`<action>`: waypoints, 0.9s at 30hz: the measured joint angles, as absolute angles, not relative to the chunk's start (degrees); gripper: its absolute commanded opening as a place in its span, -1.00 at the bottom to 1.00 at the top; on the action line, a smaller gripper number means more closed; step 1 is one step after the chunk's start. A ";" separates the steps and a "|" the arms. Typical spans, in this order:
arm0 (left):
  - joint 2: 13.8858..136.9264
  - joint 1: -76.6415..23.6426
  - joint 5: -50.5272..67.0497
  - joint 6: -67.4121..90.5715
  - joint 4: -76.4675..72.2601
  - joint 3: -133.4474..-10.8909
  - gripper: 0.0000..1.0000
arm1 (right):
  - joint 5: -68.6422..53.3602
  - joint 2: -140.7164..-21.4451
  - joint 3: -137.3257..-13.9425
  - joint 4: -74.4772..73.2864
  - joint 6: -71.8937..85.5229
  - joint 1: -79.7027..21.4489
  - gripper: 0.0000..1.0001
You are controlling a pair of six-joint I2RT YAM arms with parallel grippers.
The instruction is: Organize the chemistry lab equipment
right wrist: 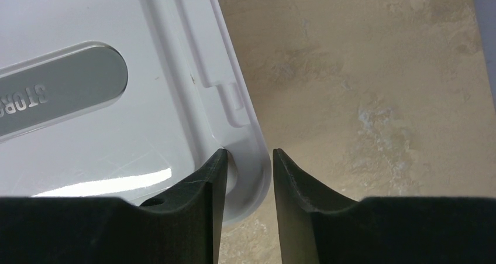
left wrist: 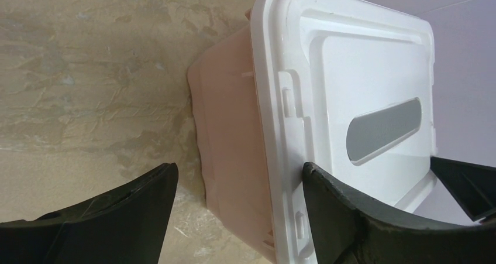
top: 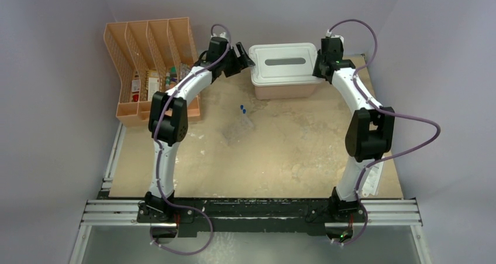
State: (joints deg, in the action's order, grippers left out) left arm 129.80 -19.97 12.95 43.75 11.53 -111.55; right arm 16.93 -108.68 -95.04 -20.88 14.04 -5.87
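Left gripper [left wrist: 240,170]: jaws wide, straddling the left rim of the white lid [left wrist: 351,71] and the side wall of the peach box [left wrist: 228,135]; nothing held. Right gripper [right wrist: 248,156]: jaws narrow, one either side of the lid's right rim near a corner; whether they clamp it cannot be told. Blue-capped clear vials [top: 241,108] lie on the table [top: 292,158] in front of the box, well apart from both grippers. Small items [top: 169,75] stand in the orange slotted organiser [top: 131,41] at back left.
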 measured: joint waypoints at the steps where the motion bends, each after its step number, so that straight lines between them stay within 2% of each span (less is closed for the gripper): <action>1: 129.75 -20.03 12.62 43.20 12.03 -111.83 0.58 | 16.91 -108.57 -95.04 -20.93 14.04 -5.80 -0.21; 6: 128.86 -20.40 9.30 39.33 16.32 -113.73 0.65 | 16.12 -108.22 -96.47 -24.08 13.85 -5.34 -0.07; 11: 125.58 -19.99 6.42 37.10 20.86 -115.02 0.67 | 15.44 -107.07 -103.02 -28.88 13.65 -5.19 0.07; 16: 118.34 -19.90 3.20 36.27 26.13 -114.80 0.68 | 15.29 -97.34 -99.18 -29.71 13.80 -5.19 0.13; 23: 95.20 -19.90 -4.12 36.14 31.55 -97.91 0.69 | 14.90 -76.29 -83.57 -29.65 14.74 -5.19 0.18; 27: 79.96 -19.90 -9.43 35.90 34.54 -87.68 0.69 | 12.86 -66.81 -74.91 -31.35 17.02 -5.19 0.09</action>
